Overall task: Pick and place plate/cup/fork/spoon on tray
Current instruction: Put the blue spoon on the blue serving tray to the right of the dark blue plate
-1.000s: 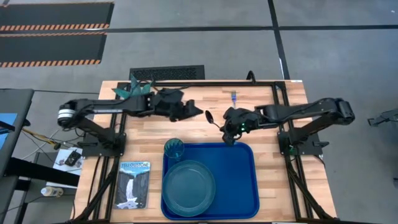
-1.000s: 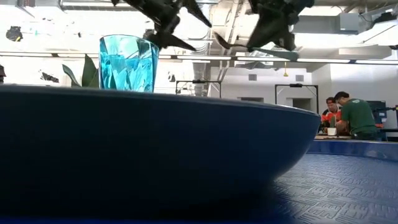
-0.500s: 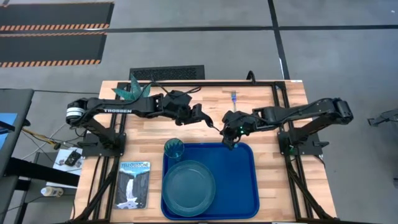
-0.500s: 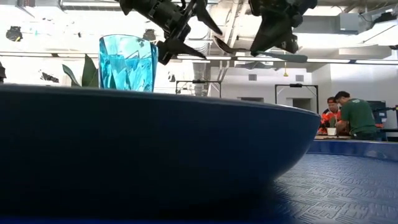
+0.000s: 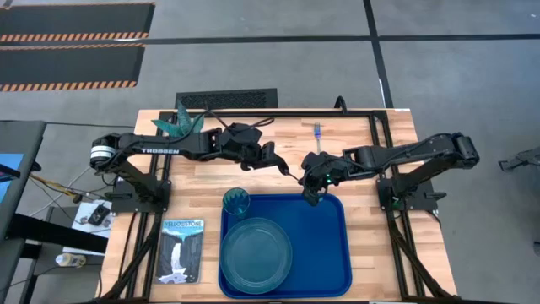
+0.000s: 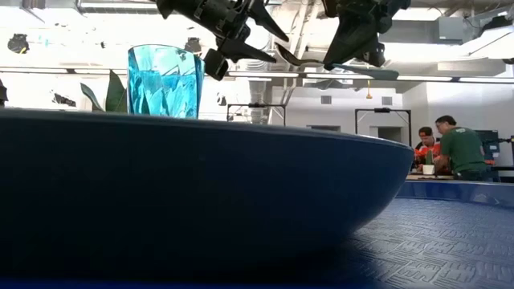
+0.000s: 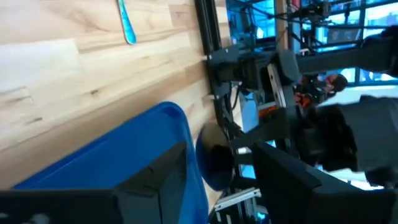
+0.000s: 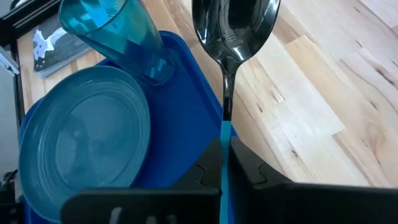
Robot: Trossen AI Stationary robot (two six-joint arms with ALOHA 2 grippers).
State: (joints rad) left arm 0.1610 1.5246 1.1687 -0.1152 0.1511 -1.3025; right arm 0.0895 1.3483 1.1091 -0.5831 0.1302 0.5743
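My right gripper (image 5: 314, 180) is shut on the spoon (image 8: 234, 37) above the far rim of the blue tray (image 5: 344, 245). The spoon's dark bowl (image 5: 286, 164) points toward the table's left. My left gripper (image 5: 276, 161) is open. In the left wrist view its fingers (image 7: 149, 180) stand on either side of the bowl (image 7: 214, 158), apart from it. The teal plate (image 5: 256, 251) lies on the tray's near left part. The cup (image 5: 236, 203) stands upright in the tray's far left corner. The fork (image 5: 318, 131) lies on the table near its far edge. My right gripper pinches the spoon's light blue handle (image 8: 223, 140) between its two fingers, at the end nearest the dark neck. The fingers slant down from the table's right. The spoon is lifted clear and roughly level, and the rest of its handle (image 6: 377, 73) sticks out behind the fingers.
A waterfall-picture booklet (image 5: 182, 249) lies left of the tray. A teal spiky plant (image 5: 180, 122) stands at the table's far left. Bare wood shows between the tray and the far edge. In the low view, people (image 6: 454, 148) stand in the room beyond the table.
My left gripper has moved toward the table's right edge, up to the spoon's bowl. My right gripper has kept the spoon lifted in nearly the same place.
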